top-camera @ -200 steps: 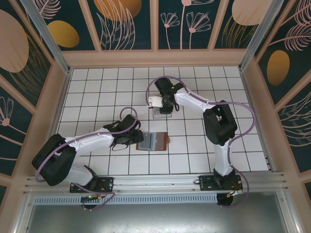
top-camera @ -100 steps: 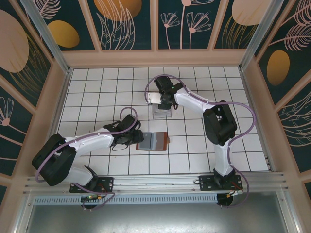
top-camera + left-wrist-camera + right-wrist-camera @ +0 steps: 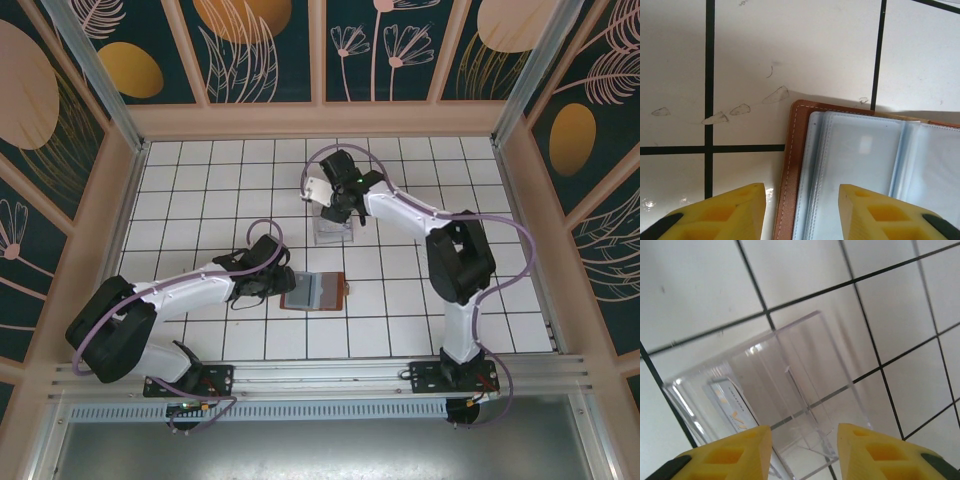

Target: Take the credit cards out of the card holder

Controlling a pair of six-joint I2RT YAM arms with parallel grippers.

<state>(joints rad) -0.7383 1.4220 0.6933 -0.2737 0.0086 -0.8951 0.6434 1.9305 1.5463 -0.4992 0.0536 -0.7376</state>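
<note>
Top external view shows the white tiled table with black grid lines (image 3: 200, 180) spread under me, and my two white arms reach out over it: the left arm (image 3: 190, 288) stretches low toward the middle and the right arm (image 3: 415, 212) bends toward the far side. Beneath my right wrist stands the clear acrylic box-shaped stand (image 3: 333, 230), upright on the tiles. Nearer to my bases, well apart from the stand, the small brown leather book-style card holder (image 3: 316, 291) lies open and flat, its grey-blue pockets facing up. From the right wrist I see one pale white-grey credit card with orange print (image 3: 731, 401) standing on edge inside the stand, against its left wall. My right gripper (image 3: 804, 440) hangs above the stand with its yellow fingers parted, and nothing sits between them. My left gripper (image 3: 800, 202) is parted too and grips nothing. Its fingers straddle the holder's stitched brown left edge, one over bare tile and the other over the nearest pocket. Whether they touch the leather, I cannot tell, nor whether cards sit in those glossy pockets.
</note>
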